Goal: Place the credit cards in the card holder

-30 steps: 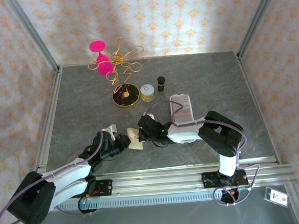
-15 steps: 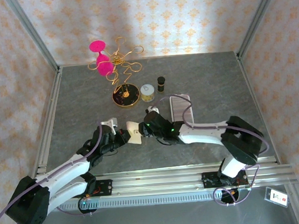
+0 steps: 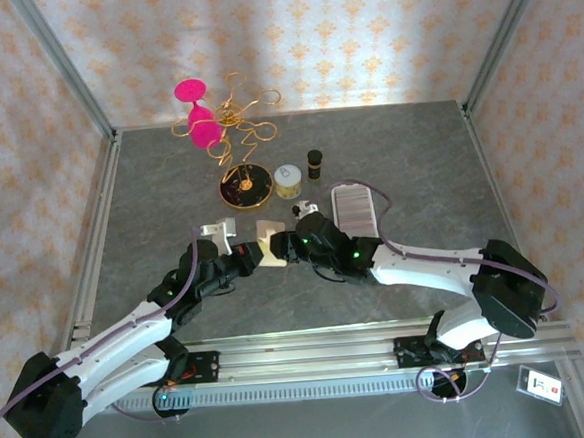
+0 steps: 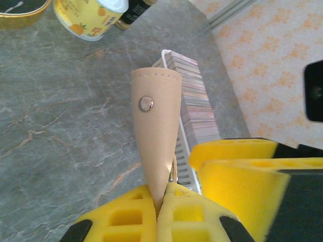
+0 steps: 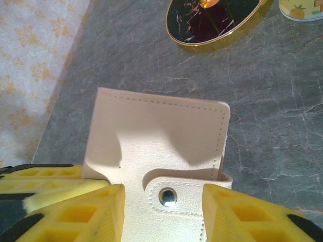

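The card holder (image 4: 153, 151) looks light, soft and floppy, best pinched at an edge; left claw (image 4: 162, 199) clenches it there, right claw (image 5: 162, 194) stands released astride its strap (image 5: 192, 194).

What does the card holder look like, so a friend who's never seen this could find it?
Look at the grey stone-patterned table, near its middle, where the left arm and right arm meet. Held there is the card holder, a small cream-beige folding wallet with a snap-button strap; the long white basket to its right is slotted and holds a row of cards.
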You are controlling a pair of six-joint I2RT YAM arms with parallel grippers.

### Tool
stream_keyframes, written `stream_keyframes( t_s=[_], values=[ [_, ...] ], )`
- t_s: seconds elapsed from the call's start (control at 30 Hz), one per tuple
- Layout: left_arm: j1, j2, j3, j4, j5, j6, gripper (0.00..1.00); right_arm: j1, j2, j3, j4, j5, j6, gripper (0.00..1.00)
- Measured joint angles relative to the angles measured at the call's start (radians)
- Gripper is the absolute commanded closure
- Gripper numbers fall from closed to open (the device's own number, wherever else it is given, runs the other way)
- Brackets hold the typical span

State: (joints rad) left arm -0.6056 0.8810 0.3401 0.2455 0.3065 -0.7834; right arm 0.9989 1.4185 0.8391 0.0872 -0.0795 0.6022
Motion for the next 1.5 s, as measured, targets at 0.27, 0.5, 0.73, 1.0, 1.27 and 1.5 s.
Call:
stream_keyframes(
  t_s=[0.27, 0.5, 0.73, 1.0, 1.27, 1.5],
  values=[
    [-0.003, 0.0, -0.011, 0.052, 0.019, -0.02, 1.0, 0.0, 0.031, 0.004, 0.001, -0.01, 0.008, 0.49],
    [-0.003, -0.011, -0.064, 0.088, 0.019, -0.058, 1.0, 0.006, 0.073, 0.027, -0.028, -0.013, 0.022, 0.6],
    [-0.003, -0.013, -0.076, 0.094, 0.022, -0.072, 1.0, 0.011, 0.098, 0.051, -0.048, 0.015, 0.042, 0.74],
    [-0.003, -0.013, -0.08, 0.092, 0.017, -0.072, 1.0, 0.019, 0.12, 0.073, -0.072, 0.059, 0.058, 0.91],
    [-0.003, -0.013, -0.08, 0.097, 0.017, -0.072, 1.0, 0.006, 0.129, 0.072, -0.14, 0.126, 0.063, 1.0],
    [-0.003, -0.006, -0.08, 0.097, 0.006, -0.072, 1.0, 0.006, 0.129, 0.061, -0.144, 0.147, 0.064, 1.0]
  ],
)
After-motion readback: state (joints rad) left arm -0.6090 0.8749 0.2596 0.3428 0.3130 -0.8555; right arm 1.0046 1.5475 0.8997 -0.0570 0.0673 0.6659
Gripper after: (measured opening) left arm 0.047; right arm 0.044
